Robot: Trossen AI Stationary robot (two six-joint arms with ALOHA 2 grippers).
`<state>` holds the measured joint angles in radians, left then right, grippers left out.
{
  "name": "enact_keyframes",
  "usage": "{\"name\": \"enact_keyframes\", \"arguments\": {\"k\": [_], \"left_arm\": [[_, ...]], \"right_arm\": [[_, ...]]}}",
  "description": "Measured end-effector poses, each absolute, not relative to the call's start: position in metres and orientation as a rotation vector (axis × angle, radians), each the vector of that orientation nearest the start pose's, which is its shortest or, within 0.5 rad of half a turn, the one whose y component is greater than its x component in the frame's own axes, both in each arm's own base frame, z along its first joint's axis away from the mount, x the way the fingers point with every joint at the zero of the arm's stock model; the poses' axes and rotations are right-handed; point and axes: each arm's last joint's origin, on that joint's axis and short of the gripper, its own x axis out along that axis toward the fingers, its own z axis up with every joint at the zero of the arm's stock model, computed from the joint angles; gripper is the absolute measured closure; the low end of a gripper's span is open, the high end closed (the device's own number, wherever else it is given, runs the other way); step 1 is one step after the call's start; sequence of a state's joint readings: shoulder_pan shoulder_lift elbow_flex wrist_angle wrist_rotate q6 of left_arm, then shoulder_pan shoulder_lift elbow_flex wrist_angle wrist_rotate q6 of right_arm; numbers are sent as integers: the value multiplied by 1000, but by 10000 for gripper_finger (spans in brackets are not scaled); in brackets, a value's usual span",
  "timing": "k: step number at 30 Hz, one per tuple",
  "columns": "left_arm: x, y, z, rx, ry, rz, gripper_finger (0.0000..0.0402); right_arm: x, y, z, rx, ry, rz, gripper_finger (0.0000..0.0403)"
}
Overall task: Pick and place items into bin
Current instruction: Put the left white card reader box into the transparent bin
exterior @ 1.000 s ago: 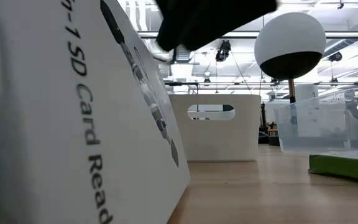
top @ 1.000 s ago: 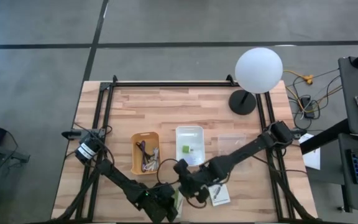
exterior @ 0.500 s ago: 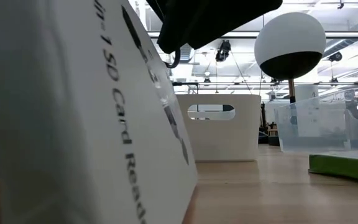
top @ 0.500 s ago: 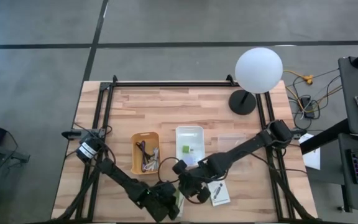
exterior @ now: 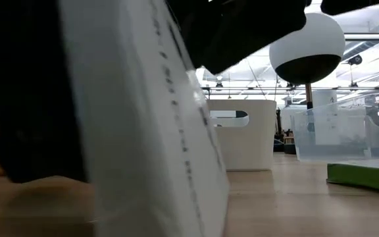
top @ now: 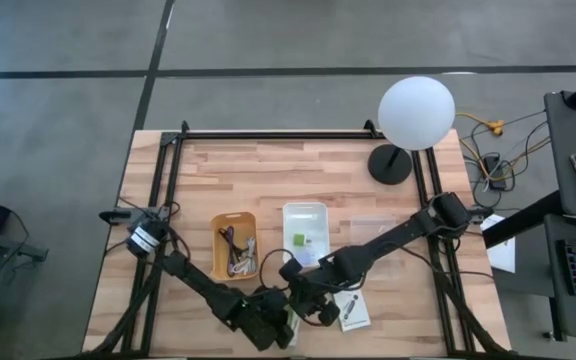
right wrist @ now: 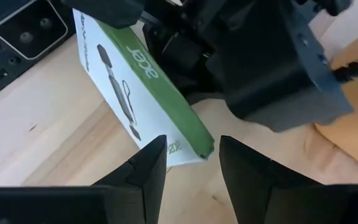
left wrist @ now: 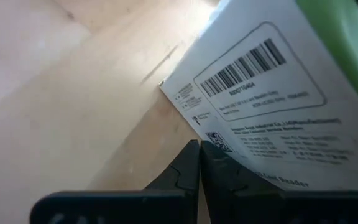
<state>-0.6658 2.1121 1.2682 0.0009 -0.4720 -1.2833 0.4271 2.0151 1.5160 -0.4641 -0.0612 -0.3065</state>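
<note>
While the white bin holds only a small green block, the left gripper, fingers closed with nothing between them, props a green-edged card reader box at 6 o'clock; the right gripper hovers spread over it, a second box unplaced.

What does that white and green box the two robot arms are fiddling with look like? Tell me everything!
The white and green cardboard box is flat, with a green edge, white faces, a printed dark gadget and the word "acer". Its back carries a barcode label and small print. It stands tilted up on one edge on the wooden table, near the front, filling only part of the low view. The left gripper, fingers shut, presses against its back. The right gripper hovers open over its green end, not touching.
</note>
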Motion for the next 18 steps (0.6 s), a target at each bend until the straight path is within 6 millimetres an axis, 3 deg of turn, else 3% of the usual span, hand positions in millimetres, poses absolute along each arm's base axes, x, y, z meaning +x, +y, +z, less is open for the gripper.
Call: {"name": "enact_keyframes", "arguments": {"k": [18], "left_arm": [[351,-245,119,-777,674,300,402]], "right_arm": [[386,178,181,-423,921,643,266]]}}
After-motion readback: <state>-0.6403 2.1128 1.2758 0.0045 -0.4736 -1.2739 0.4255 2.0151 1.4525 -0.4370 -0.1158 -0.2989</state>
